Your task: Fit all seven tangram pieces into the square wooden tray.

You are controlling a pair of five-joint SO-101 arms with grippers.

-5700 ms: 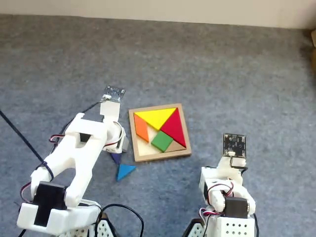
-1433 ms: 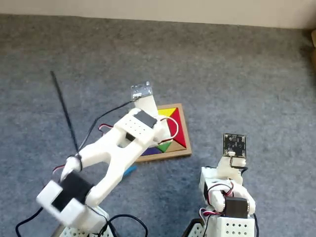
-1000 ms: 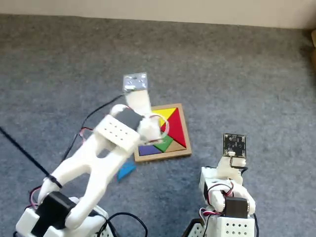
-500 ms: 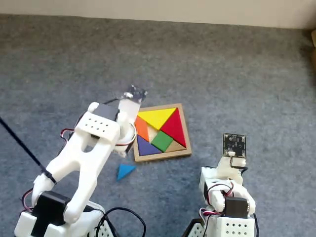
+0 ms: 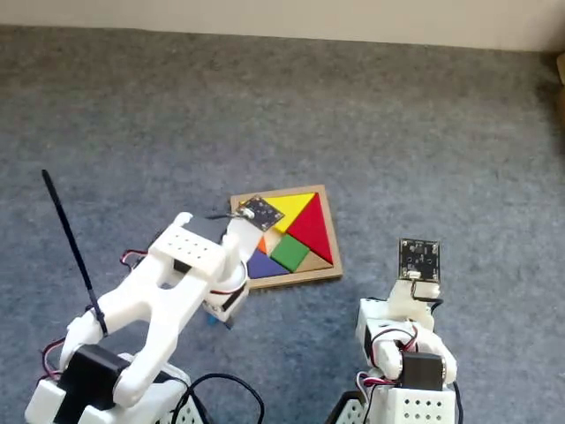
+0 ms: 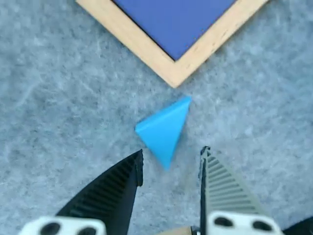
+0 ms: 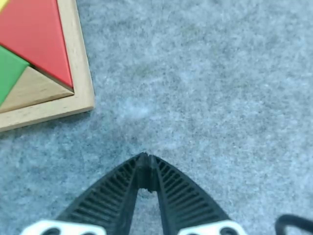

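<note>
Light blue triangle point(image 6: 164, 129), grey carpet point(image 6: 58, 98)

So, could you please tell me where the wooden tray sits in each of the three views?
High view: tray near the picture's centre.
Left wrist view: a corner beyond the blue triangle, ahead of the open left tool.
Right wrist view: a corner diagonally ahead of the shut right tool.
Shared landmark: its pale wooden rim.

The left arm point(image 5: 172, 278) hides part of the tray point(image 5: 300, 276).
</note>
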